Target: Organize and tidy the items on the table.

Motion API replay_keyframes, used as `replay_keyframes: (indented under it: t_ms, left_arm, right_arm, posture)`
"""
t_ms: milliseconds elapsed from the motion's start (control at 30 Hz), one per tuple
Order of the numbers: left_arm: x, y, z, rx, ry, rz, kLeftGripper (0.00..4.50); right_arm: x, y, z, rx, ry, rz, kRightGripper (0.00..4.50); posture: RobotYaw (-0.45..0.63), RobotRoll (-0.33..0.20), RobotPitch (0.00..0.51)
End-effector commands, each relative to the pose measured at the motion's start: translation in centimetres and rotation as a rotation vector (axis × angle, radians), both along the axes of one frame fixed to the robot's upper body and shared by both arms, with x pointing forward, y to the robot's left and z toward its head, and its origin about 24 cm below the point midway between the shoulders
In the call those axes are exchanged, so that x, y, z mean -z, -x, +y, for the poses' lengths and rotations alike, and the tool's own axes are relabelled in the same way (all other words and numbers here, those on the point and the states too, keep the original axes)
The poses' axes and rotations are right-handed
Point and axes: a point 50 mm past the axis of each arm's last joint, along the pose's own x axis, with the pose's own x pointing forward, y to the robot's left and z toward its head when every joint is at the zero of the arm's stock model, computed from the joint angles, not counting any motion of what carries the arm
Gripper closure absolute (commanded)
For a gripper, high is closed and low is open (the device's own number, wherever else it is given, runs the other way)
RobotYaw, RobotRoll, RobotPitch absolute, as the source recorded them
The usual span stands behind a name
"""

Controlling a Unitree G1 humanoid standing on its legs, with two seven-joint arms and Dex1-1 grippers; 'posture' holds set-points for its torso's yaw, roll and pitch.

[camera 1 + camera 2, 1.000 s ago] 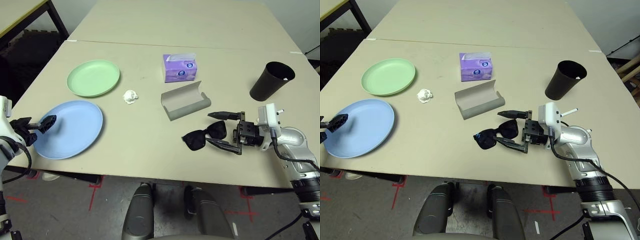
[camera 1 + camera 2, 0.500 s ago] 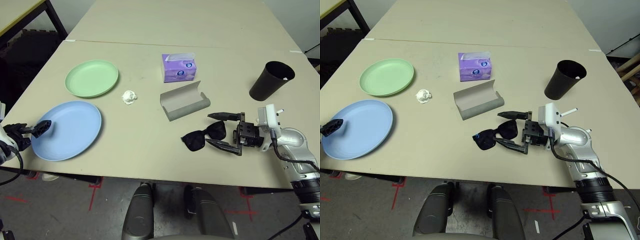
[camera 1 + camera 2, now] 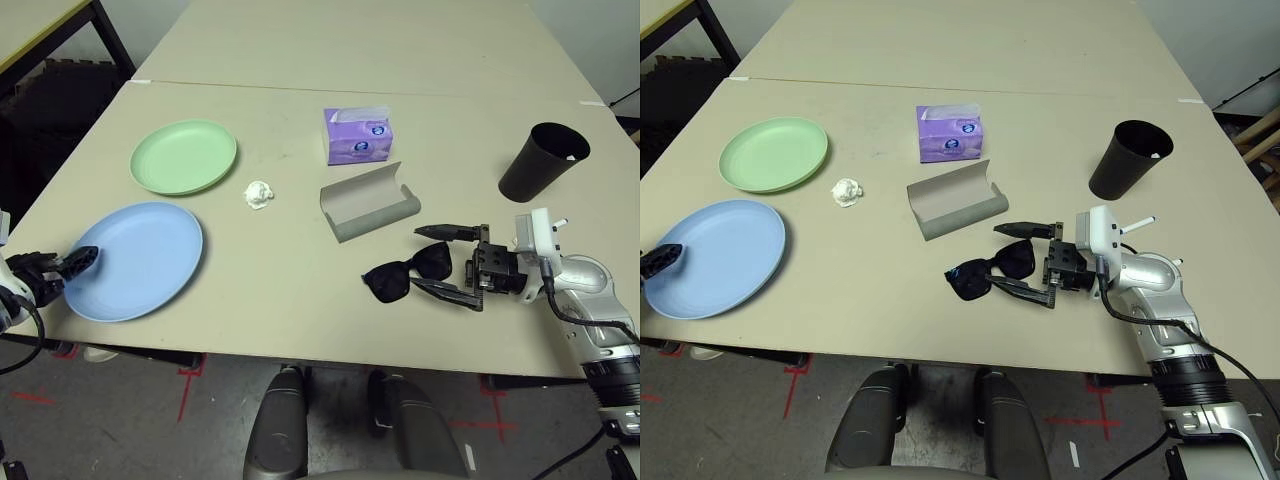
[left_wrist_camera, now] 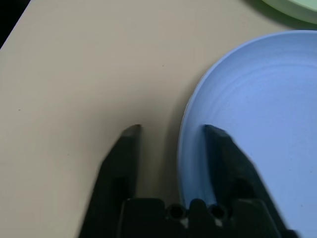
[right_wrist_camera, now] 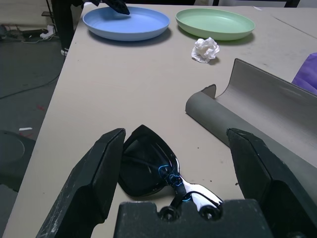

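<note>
- Pretty early days, I'd say. Everything sits loose and spread over the tabletop (image 3: 300, 300), nothing stacked or put away.
- The light blue plate (image 3: 135, 260) is at the near left corner, the pale green plate (image 3: 184, 156) just behind it and apart from it, so the plates aren't stacked yet.
- The crumpled white tissue wad (image 3: 260, 193) lies loose between the green plate and the grey glasses case (image 3: 368, 203). The case is open and empty, with the purple tissue box (image 3: 357, 136) just behind it.
- The black sunglasses (image 3: 408, 272) lie in front of the case, not in it. The black cup (image 3: 542, 162) stands far right.
- The left gripper (image 4: 171, 130) is part open, straddling the left rim of the blue plate: one finger over the plate, one over bare tabletop. Not clamped on it as far as I can see.
- The right gripper (image 5: 174, 141) is wide open with the sunglasses lying between its fingers, not squeezed.
- My guess at what's left: stack the plates, get the glasses into the case, deal with the tissue.
- View differences: the left wrist view shows that rim straddle up close, while the head views just show a dark fingertip at the plate's edge. The right wrist view shows the sunglasses' folded arm and the gap to the right of them, but not the cup; the head views do show it.
</note>
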Motion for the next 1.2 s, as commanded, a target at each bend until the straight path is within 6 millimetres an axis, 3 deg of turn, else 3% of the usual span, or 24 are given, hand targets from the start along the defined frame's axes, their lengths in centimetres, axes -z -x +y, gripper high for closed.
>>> replay_keyframes:
  t_ms: [33, 133, 167, 567, 833, 1033, 1200]
  left_arm:
    - [0.3, 0.4, 0.4, -0.014, -0.002, 0.036, 3.25]
    - [0.3, 0.4, 0.4, -0.013, 0.001, 0.032, 4.44]
    - [0.3, 0.3, 0.4, -0.013, 0.002, 0.030, 4.48]
    - [-0.4, 0.2, 0.3, 0.011, 0.071, 0.008, 4.48]
    - [-0.8, 1.1, 0.5, 0.024, 0.167, 0.017, 4.48]
    - [-2.6, 1.7, 0.1, 0.048, 0.159, -0.029, 4.48]
    - [-4.2, 0.5, -1.0, 0.074, 0.152, -0.091, 4.48]
  right_arm:
    - [0.1, 0.2, 0.2, -0.012, 0.013, 0.002, 0.00]
    - [0.2, 0.2, 0.2, -0.010, 0.015, 0.004, 0.00]
    - [0.2, 0.2, 0.2, -0.009, 0.016, 0.005, 0.00]
    - [0.4, 0.1, 0.1, -0.004, 0.022, 0.007, 0.00]
    - [0.3, 0.0, 0.0, -0.003, 0.027, 0.005, 0.00]
    - [0.4, 0.0, -0.1, -0.003, 0.029, 0.006, 0.00]
    - [0.5, -0.1, 0.2, -0.014, 0.028, 0.009, 0.00]
  posture:
    - [0.20, 0.000, 0.182]
    - [0.20, 0.000, 0.182]
    - [0.20, 0.000, 0.181]
    - [0.20, 0.000, 0.179]
    - [0.19, 0.000, 0.181]
    - [0.20, 0.000, 0.179]
    - [0.22, 0.000, 0.177]
